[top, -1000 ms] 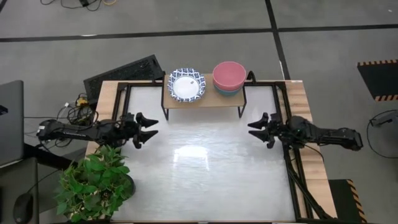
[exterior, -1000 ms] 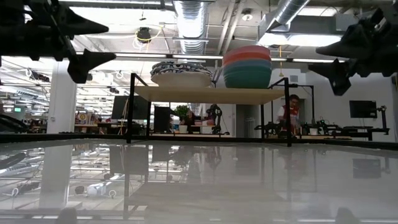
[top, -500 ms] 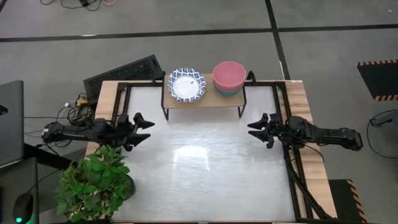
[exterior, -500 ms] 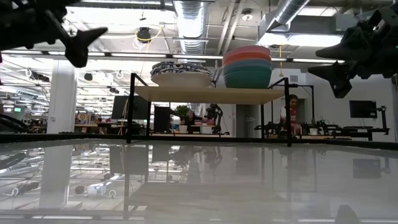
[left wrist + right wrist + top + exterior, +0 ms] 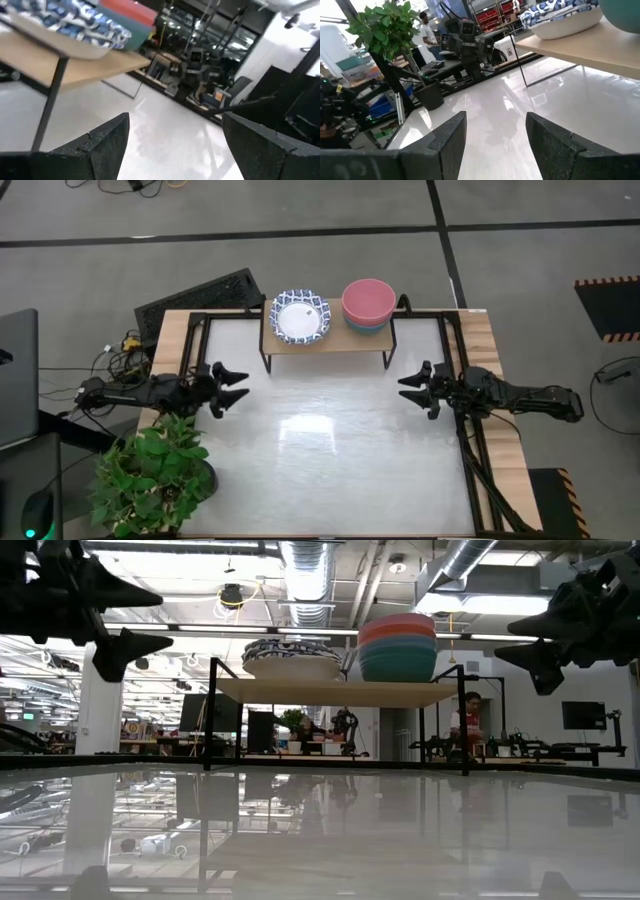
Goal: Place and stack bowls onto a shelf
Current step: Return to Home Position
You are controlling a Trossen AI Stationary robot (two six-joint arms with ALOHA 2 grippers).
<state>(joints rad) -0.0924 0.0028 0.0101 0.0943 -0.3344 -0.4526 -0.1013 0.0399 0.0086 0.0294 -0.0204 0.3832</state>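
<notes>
Left gripper (image 5: 240, 383) hung spread and empty by the table's (image 5: 330, 470) left edge. Up on the shelf (image 5: 345, 340), patterned bowls (image 5: 300, 317) sat beside the red-pink bowl (image 5: 368, 300). Right gripper (image 5: 405, 390) was likewise spread, empty. Stacking looked done; only homing both arms remained, I reckoned.

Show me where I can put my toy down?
The white table is bare between the left pincer and the right pincer, in front of the shelf. The shelf is crowded: patterned bowls beside the pink bowl. The plant fills one corner.

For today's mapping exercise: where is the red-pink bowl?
High view: the red-pink bowl sits on the shelf's right end, stacked on the green-blue bowl, beside the blue patterned bowls.
</notes>
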